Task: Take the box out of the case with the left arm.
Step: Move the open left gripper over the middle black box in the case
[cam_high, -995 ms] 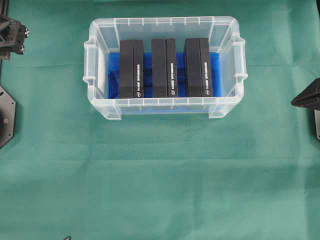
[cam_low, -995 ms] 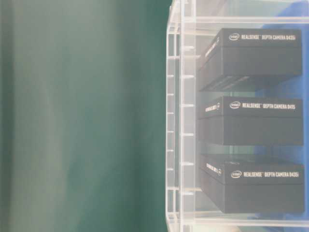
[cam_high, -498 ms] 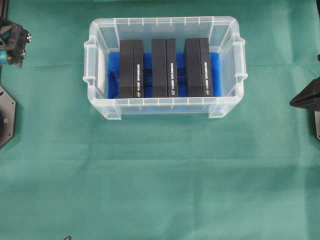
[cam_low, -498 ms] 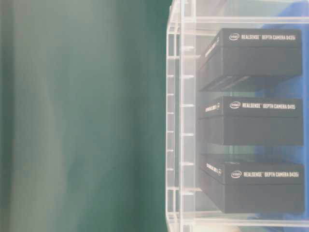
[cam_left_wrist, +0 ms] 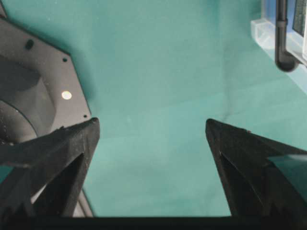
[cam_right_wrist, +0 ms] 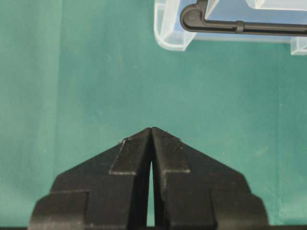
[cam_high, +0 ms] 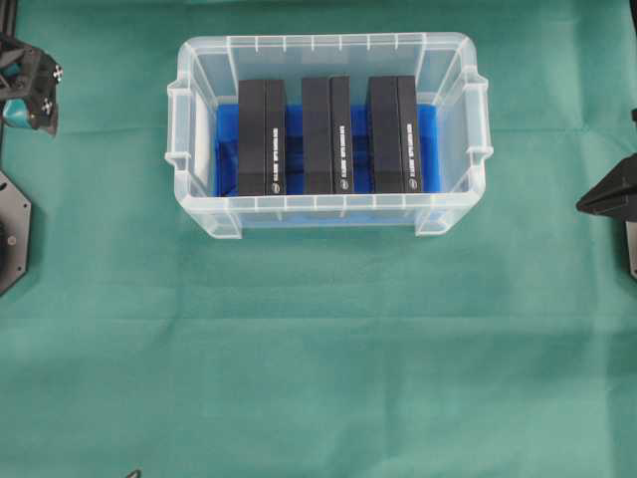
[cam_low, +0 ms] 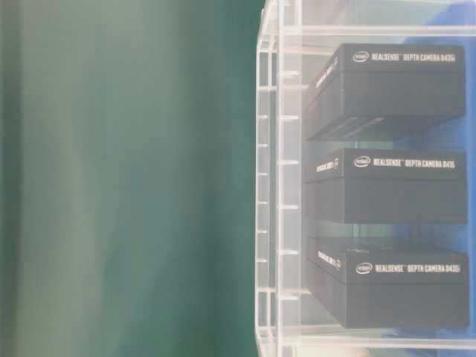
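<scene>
The left gripper (cam_left_wrist: 152, 125) hangs spread wide and empty over the green cloth (cam_high: 318, 368); the right gripper (cam_right_wrist: 151, 130) is pressed closed; three black boxes (cam_high: 327, 135) stand inside the clear case (cam_high: 179, 149), mid-table.

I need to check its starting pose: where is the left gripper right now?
In the overhead view the left gripper sits at the far left edge, open over green cloth, left of the case.
</scene>
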